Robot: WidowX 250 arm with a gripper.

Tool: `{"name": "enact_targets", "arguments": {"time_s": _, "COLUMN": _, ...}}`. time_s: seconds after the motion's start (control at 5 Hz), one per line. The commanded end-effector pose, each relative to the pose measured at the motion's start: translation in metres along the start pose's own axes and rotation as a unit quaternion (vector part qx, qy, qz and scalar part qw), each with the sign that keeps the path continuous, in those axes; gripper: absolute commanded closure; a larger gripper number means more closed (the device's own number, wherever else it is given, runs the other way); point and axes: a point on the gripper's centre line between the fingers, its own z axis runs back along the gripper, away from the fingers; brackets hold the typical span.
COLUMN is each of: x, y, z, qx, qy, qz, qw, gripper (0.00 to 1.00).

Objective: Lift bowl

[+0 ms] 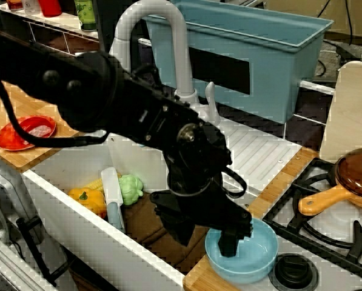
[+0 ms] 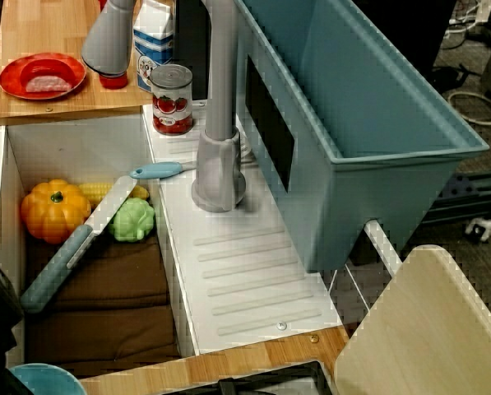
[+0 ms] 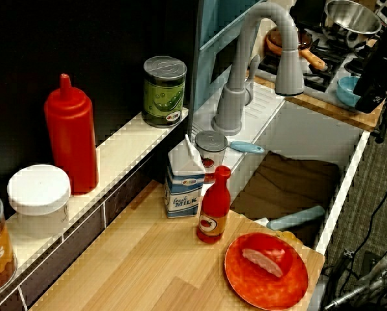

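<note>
The light-blue bowl [image 1: 253,254] stands upright on the wooden counter strip between the sink and the stove. It also shows in the view from above [image 2: 44,380] and, far off, in the view from the counter end [image 3: 346,91]. My black gripper [image 1: 206,237] reaches down over the bowl's left rim. One finger [image 1: 229,242] is inside the bowl and the other finger [image 1: 181,230] hangs outside, over the sink. The fingers stand wide apart, open around the rim. From the counter end the gripper [image 3: 369,97] partly hides the bowl.
The white sink [image 1: 65,176] left of the bowl holds a pumpkin [image 2: 54,210], a green vegetable [image 2: 132,220] and a knife [image 1: 113,200]. A faucet [image 1: 168,36] and a blue-grey tub [image 1: 259,54] stand behind. A brown pan [image 1: 356,176] sits on the stove, a red plate [image 1: 26,132] far left.
</note>
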Motion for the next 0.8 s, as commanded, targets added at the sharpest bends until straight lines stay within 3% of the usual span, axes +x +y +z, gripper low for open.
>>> {"name": "enact_targets", "arguments": {"time_s": 0.0, "x": -0.0031, "y": 0.0047, "z": -0.0006, "qx": -0.001, "qy": -0.003, "qz": -0.004, "qw": 1.0, "gripper": 0.6}}
{"name": "enact_targets", "arguments": {"time_s": 0.2, "x": -0.0048, "y": 0.0072, "z": -0.0017, "qx": -0.003, "qy": -0.004, "qz": 0.001, "qw": 1.0, "gripper": 1.0}}
{"name": "enact_targets", "arguments": {"time_s": 0.6, "x": -0.006, "y": 0.0122, "z": -0.0013, "qx": -0.003, "qy": -0.003, "qz": 0.005, "qw": 1.0, "gripper": 1.0}}
